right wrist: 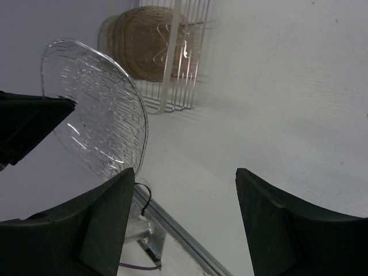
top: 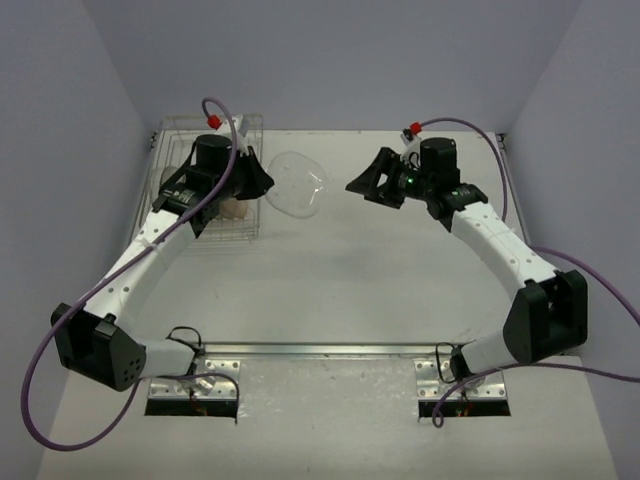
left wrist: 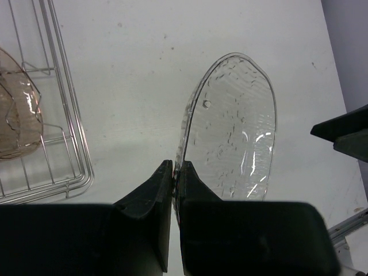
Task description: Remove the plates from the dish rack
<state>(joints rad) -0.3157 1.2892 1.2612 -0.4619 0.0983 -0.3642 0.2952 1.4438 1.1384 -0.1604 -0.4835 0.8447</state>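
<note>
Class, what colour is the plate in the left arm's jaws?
The plate is clear, colourless; left wrist view.

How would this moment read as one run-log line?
left gripper: shut on clear plate rim | right gripper: open, facing plate | dish rack: brown plates inside

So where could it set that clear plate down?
The bare table in the middle, between the left arm and right arm, is open. Crowded far left: the dish rack holds brownish plates, and the left gripper grips the clear plate beside it.
</note>
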